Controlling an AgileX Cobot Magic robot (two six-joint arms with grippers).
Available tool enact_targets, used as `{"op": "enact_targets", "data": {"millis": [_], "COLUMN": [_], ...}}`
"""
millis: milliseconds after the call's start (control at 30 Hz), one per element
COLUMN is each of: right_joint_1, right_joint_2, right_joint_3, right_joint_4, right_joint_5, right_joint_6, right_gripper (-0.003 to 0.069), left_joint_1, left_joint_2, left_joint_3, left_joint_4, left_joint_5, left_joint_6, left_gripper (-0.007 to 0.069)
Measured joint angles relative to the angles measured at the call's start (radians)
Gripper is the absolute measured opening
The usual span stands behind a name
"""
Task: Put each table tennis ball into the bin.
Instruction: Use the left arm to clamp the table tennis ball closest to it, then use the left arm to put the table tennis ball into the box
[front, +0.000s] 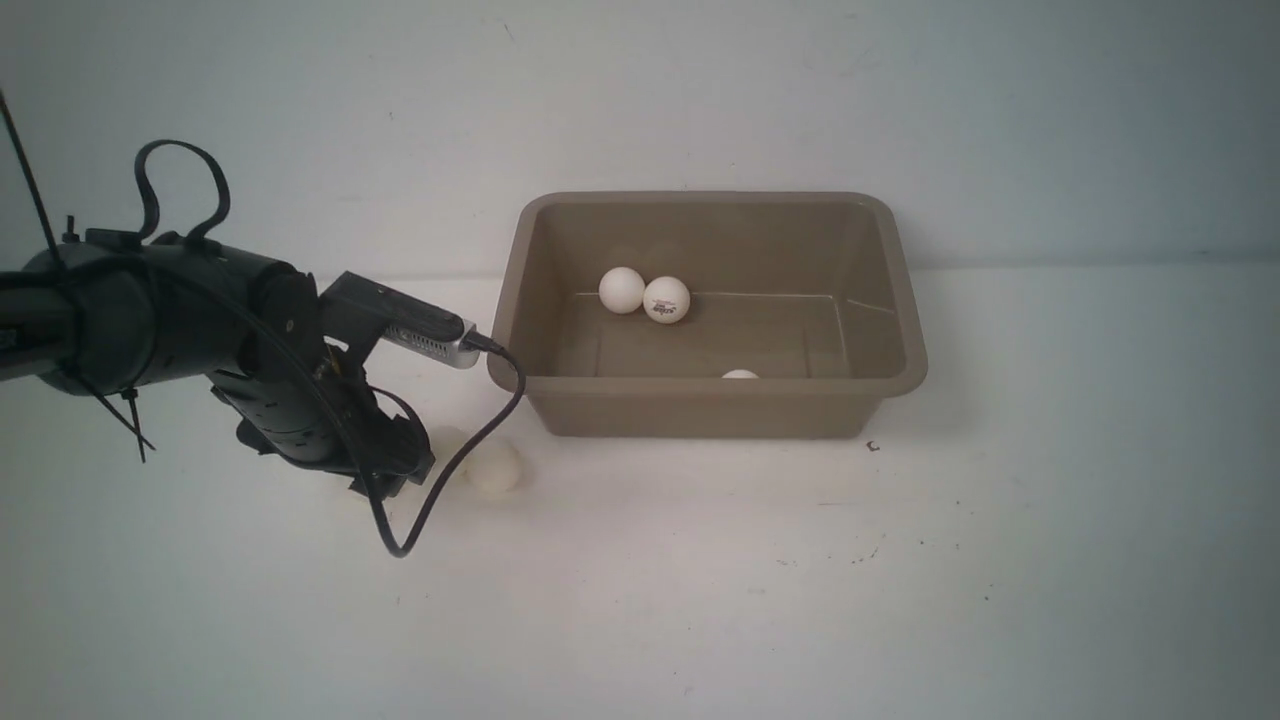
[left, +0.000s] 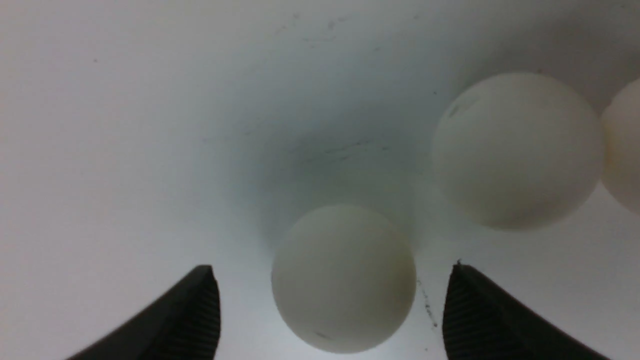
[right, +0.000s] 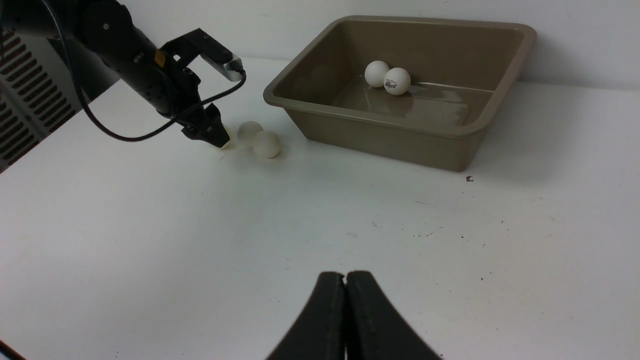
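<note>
Your left jaws stood wide open either side of one cream-white table tennis ball (left: 344, 278) on the white bench (front: 700, 600), gripping nothing; your right jaws were shut, empty. An off-centre close could squirt it into its two neighbours. Three balls lay left of the rectangular taupe plastic bin (front: 700, 410), three inside.

Three balls (right: 376, 73) in bin (right: 400, 142), jaws closed

- The bin (front: 700, 415) is smooth taupe plastic, its floor faintly glossy.
- The table tennis balls (left: 517, 150) look smooth, matt cream.
- My left pincer (left: 331, 267) has black fingers (left: 192, 320), ribbed inside.
- The counter (front: 700, 600) is matt white, speckled with dark scuffs.
</note>
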Motion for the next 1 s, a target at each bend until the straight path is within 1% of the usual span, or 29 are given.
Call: {"op": "enact_targets", "data": {"millis": [267, 367, 400, 433, 467, 500, 567, 600, 700, 767, 800, 867, 900, 933, 1000], "right_joint_1": [0.000, 0.000, 0.000, 0.000, 0.000, 0.000, 0.000, 0.000, 0.000, 0.000, 0.000, 0.000, 0.000, 0.000, 0.000], "right_joint_2": [0.000, 0.000, 0.000, 0.000, 0.000, 0.000, 0.000, 0.000, 0.000, 0.000, 0.000, 0.000, 0.000, 0.000, 0.000], "right_joint_3": [0.000, 0.000, 0.000, 0.000, 0.000, 0.000, 0.000, 0.000, 0.000, 0.000, 0.000, 0.000, 0.000, 0.000, 0.000], "right_joint_4": [0.000, 0.000, 0.000, 0.000, 0.000, 0.000, 0.000, 0.000, 0.000, 0.000, 0.000, 0.000, 0.000, 0.000, 0.000], "right_joint_5": [0.000, 0.000, 0.000, 0.000, 0.000, 0.000, 0.000, 0.000, 0.000, 0.000, 0.000, 0.000, 0.000, 0.000, 0.000], "right_joint_6": [0.000, 0.000, 0.000, 0.000, 0.000, 0.000, 0.000, 0.000, 0.000, 0.000, 0.000, 0.000, 0.000, 0.000, 0.000], "right_gripper": [-0.0013, -0.0013, -0.0013, -0.0013, -0.0013, -0.0013, -0.0013, -0.0013, -0.0013, -0.0013, -0.0013, -0.0013, -0.0013, -0.0013, -0.0013], "left_joint_1": [0.000, 0.000, 0.002, 0.005, 0.014, 0.014, 0.038, 0.048, 0.050, 0.035, 0.000, -0.058, -0.110, -0.117, -0.180], "left_joint_2": [0.054, 0.058, 0.058, 0.055, 0.045, 0.045, -0.007, -0.055, -0.172, -0.229, -0.291, -0.328, -0.332, -0.330, -0.297], "left_joint_3": [0.000, -0.001, -0.001, -0.001, -0.001, -0.001, -0.001, -0.001, 0.000, 0.000, 0.000, -0.004, -0.017, -0.023, -0.054], "left_joint_4": [-0.001, 0.000, 0.006, 0.019, 0.047, 0.047, 0.131, 0.176, 0.215, 0.215, 0.206, 0.196, 0.191, 0.191, 0.186], "left_joint_5": [-0.043, -0.068, -0.068, -0.067, -0.060, -0.060, -0.032, -0.020, -0.024, -0.045, -0.084, -0.143, -0.168, -0.172, -0.171], "left_joint_6": [-0.001, -0.024, -0.038, -0.055, -0.092, -0.092, -0.165, -0.219, -0.283, -0.296, -0.303, -0.302, -0.297, -0.296, -0.281], "left_gripper": [0.0524, 0.0432, 0.0375, 0.0342, 0.0351, 0.0351, 0.0352, 0.0352, 0.0352, 0.0352, 0.0352, 0.0352, 0.0352, 0.0352, 0.0352]}}
